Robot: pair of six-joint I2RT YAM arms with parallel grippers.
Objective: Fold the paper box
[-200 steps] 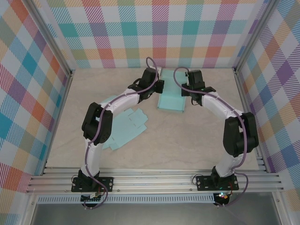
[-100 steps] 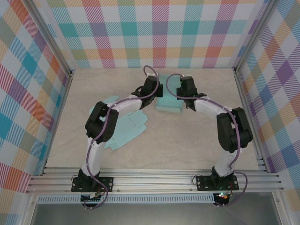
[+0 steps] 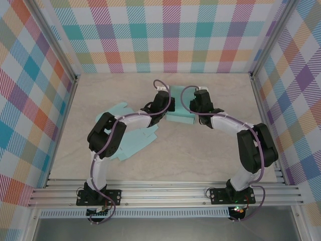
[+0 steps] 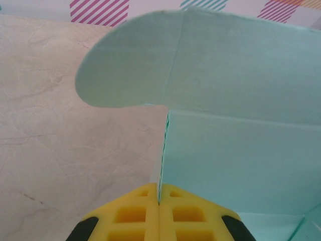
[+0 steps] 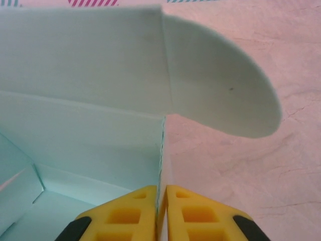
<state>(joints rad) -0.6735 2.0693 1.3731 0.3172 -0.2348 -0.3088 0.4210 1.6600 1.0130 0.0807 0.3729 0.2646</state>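
Teal paper box is pinched by left pincer and right pincer, elbows outward.

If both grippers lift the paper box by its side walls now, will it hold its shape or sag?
Probably flexes: the walls of the paper box are thin sheet, pinched edge-on by the left gripper and right gripper. Likely light for its size, being hollow. The rounded flap stands unsupported, so it may swing at its crease when pushed.
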